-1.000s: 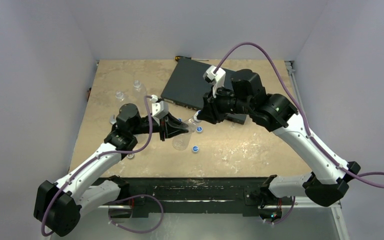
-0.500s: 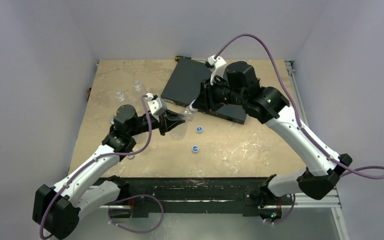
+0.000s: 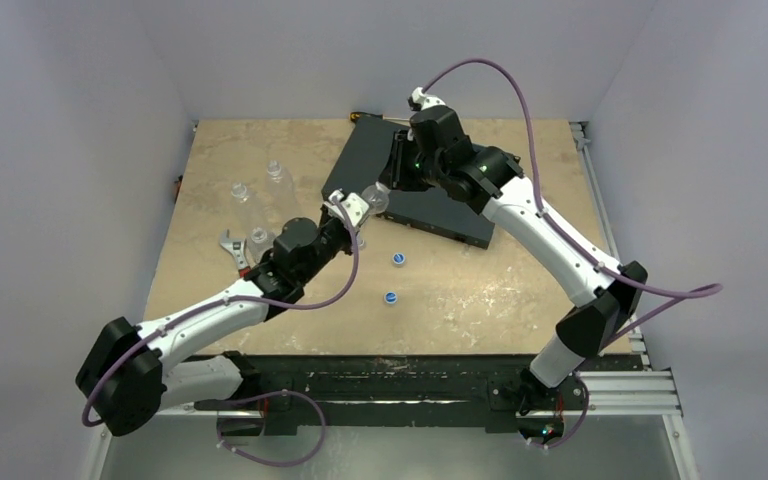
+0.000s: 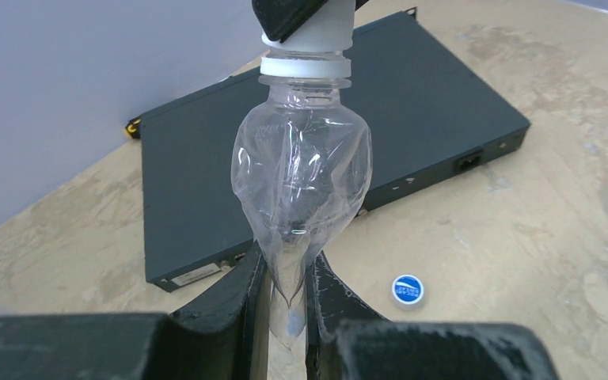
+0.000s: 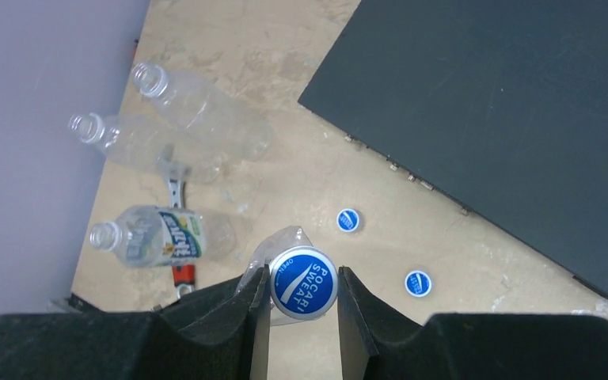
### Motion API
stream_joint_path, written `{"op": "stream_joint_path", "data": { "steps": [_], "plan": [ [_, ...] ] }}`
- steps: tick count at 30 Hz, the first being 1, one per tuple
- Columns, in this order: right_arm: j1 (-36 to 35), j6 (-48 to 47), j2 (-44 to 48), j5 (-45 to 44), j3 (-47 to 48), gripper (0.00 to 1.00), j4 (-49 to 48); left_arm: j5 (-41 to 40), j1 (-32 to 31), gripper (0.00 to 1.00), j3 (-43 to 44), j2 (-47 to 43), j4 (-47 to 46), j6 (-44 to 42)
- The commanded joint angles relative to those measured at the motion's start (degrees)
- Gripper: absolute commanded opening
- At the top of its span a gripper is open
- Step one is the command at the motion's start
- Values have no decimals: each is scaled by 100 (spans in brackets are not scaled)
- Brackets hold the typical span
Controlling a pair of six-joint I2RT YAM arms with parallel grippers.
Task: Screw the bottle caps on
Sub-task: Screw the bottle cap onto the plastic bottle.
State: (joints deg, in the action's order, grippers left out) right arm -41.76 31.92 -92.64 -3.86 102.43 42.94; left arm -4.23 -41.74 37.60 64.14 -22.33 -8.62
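Cap one in progress. Left fingers (image 4: 245,297) clenched low on a crushed clear bottle (image 4: 301,182), held up off the tabletop (image 3: 480,290) near the black box (image 5: 507,111). Right fingers (image 5: 354,309) pinching the blue cap (image 5: 303,282) seated on its neck (how far threaded, can't tell). Left to do: three open bottles (image 5: 198,103) standing at the left edge, three loose caps (image 5: 349,220) in view. Roughly a quarter through, I'd judge.

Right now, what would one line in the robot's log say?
left jaws: shut on bottle | right jaws: shut on cap, cap on bottle's neck | table: three loose caps
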Motion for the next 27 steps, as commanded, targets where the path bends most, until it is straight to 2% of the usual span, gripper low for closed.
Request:
{"op": "stream_joint_path", "data": {
  "steps": [1,6,11,14,17,24,27],
  "plan": [
    [-360,894,-452,934,102,5,401,-802,-290,0,503,363,-2649,-431],
    [-351,1091,-714,867,507,7,419,-999,-425,0,458,682,-2947,-475],
    [-296,1150,-730,985,702,13,356,-1011,-436,0,142,610,-2983,-439],
    [-258,1090,-738,1009,829,20,417,-982,-434,0,-71,487,-2980,-396],
    [-252,1013,-710,936,925,34,496,-833,-441,0,-222,369,-2883,-293],
    [-228,710,-503,444,1386,78,864,-516,-427,0,-506,83,-2374,72],
    [-223,546,-373,286,1512,90,985,-333,-393,0,-575,-23,-2123,279]
  ]
}}
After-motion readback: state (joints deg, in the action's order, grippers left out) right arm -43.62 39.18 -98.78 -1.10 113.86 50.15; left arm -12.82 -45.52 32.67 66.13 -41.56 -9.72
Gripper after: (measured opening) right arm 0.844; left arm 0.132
